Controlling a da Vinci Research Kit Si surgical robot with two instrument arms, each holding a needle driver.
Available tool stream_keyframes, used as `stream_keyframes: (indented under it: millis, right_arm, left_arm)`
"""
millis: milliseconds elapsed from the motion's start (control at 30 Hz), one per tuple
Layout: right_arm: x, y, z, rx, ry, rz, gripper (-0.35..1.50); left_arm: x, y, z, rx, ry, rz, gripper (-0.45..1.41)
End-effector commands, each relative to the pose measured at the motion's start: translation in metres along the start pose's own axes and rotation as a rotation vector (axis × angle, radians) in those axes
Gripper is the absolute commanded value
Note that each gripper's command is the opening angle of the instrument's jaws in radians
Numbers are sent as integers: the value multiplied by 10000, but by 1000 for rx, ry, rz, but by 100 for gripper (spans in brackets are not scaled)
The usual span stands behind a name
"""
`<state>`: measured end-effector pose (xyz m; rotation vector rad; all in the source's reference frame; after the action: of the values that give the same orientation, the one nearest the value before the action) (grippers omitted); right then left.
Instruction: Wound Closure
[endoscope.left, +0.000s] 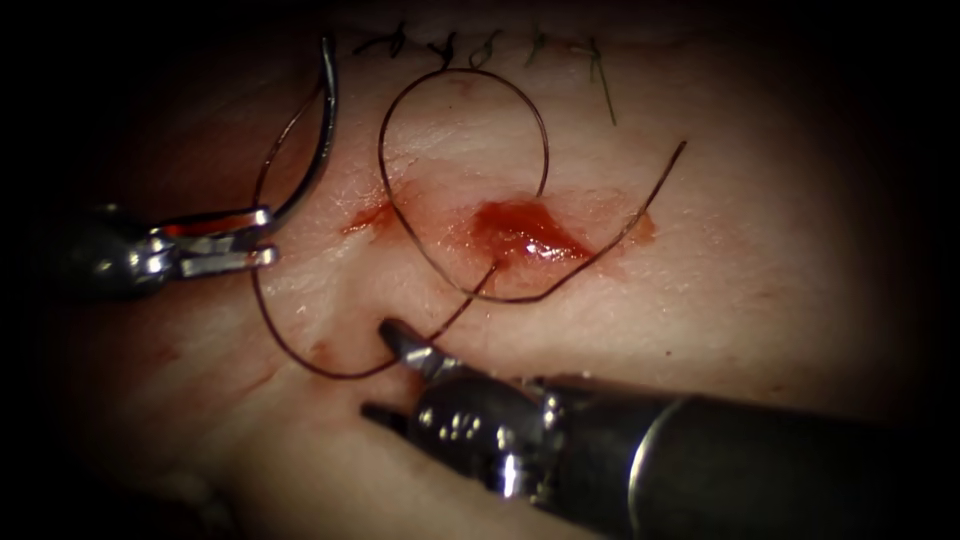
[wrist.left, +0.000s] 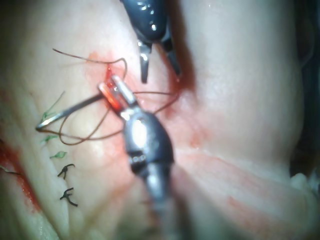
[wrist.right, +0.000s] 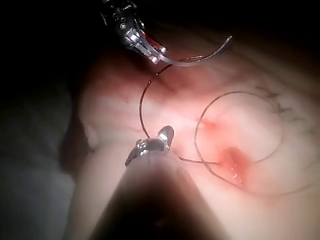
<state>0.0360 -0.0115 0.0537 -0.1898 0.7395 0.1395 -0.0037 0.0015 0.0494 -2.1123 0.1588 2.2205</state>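
The left claw and right claw are polished metal with bright glints, as is the thin, glossy steel needle. The tissue looks pale, moist and faintly grainy, with a wet, shiny pool of red fluid. The thread is a fine, dark, smooth strand.

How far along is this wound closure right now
Done: knotted stitches sit in a row at the far edge of the tissue. In hand: the left tool holds the needle near one end, clear of the tissue; the right tool is open, holding nothing. Left: the red cut has thread through it, looped loosely, untied.
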Motion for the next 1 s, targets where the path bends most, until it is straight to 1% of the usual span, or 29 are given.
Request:
stream_keyframes:
  millis: [33,133,200,333,400,500,600,767,1000]
  right_arm:
    - [-13,0,3,-7,-17,-12,147]
    - [-30,3,-1,-13,-41,-31,147]
    - [-42,4,2,-4,-59,-44,147]
    - [-62,9,20,-26,-95,-69,147]
    - [-73,16,31,-48,-119,-80,147]
    - [-85,27,42,-67,-142,-92,147]
    - [-93,31,52,-81,-157,-112,147]
    - [-96,27,64,-86,-158,-135,147]
    - [-84,23,75,-88,-119,-173,147]
  left_arm:
    - [-5,3,4,-5,4,-2,-45]
    - [-5,2,2,-5,4,-3,-45]
    - [-5,1,1,-5,4,-3,-45]
    - [-5,1,1,-5,4,-3,-45]
    - [-5,2,1,-5,4,-3,-45]
    - [-5,2,1,-5,3,-3,-45]
    - [-5,2,1,-5,3,-4,-45]
    - [-4,2,1,-5,4,-4,-45]
    - [-4,2,1,-5,4,-4,-45]
